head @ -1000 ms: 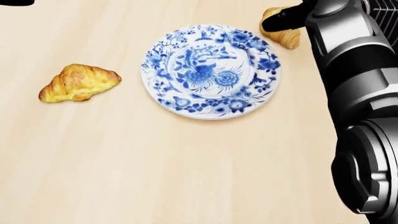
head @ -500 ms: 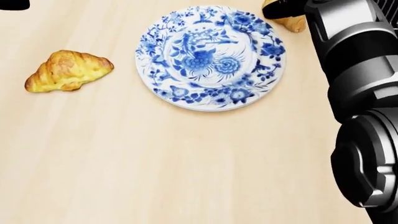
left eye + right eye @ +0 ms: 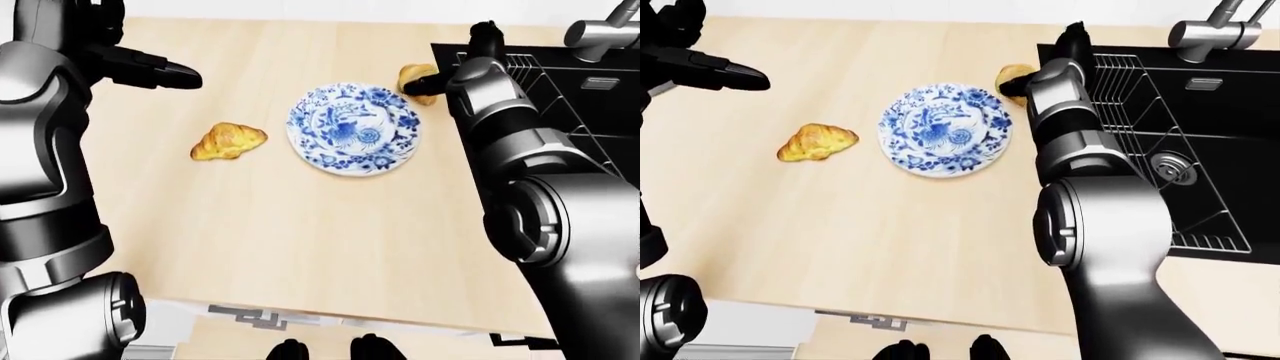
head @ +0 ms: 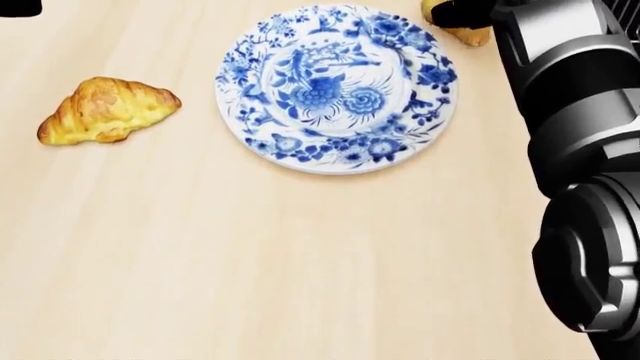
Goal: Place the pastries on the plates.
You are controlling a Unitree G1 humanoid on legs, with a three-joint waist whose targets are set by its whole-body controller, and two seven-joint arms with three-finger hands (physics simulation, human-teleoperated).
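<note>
No writing or brand can be read on anything. A blue-and-white floral plate (image 4: 337, 88) lies on the light wooden table (image 4: 280, 270). One croissant (image 4: 107, 109) rests on the bare table, well apart from the plate, toward the head view's left. A second croissant (image 3: 416, 80) sits just beside the plate's upper right rim, by the right hand (image 3: 440, 79), whose dark fingers (image 3: 1014, 85) touch it; whether they close round it cannot be told.

The head view cuts this pastry off at its top edge, and the right arm fills its right side. The eye views show the left hand (image 3: 150, 71), fingers spread, hovering above the table at upper left, and the black sink (image 3: 1200, 150) with its drying rack, drain and steel faucet (image 3: 1208, 28) at right.
</note>
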